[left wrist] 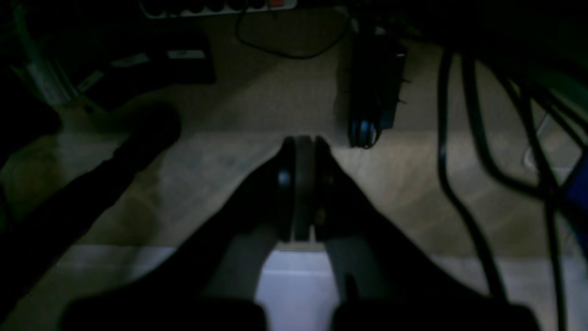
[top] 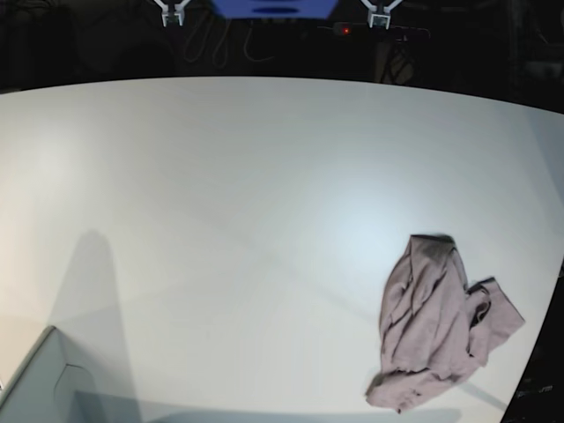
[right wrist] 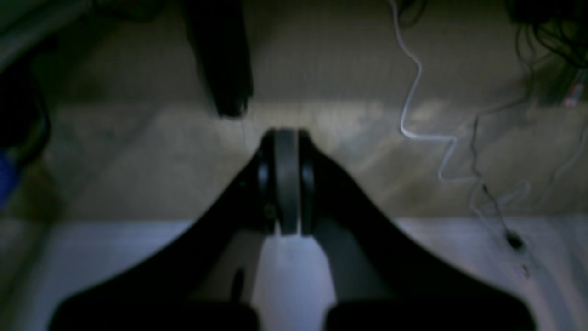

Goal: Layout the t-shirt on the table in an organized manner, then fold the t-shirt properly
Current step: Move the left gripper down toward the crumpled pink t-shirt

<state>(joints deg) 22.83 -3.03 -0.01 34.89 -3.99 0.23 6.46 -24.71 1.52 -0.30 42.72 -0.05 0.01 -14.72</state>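
The t-shirt [top: 441, 322], dusty mauve and crumpled in a heap, lies near the front right edge of the white table [top: 220, 194]. Neither wrist view shows it. Both grippers sit far back beyond the table's rear edge, well away from the shirt. My left gripper [left wrist: 303, 141] is shut with nothing between its pads; it hangs over dim floor with a strip of the table [left wrist: 115, 259] below it. In the base view it is the small pale shape at top left. My right gripper [right wrist: 285, 134] is shut and empty too, at top right.
A pale grey-green box corner [top: 44, 379] pokes in at the front left. A blue block [top: 273, 7] sits between the arms at the back. On the floor past the table lie black cables [left wrist: 459, 161], a white cable [right wrist: 413, 92] and a dark post [right wrist: 223, 59].
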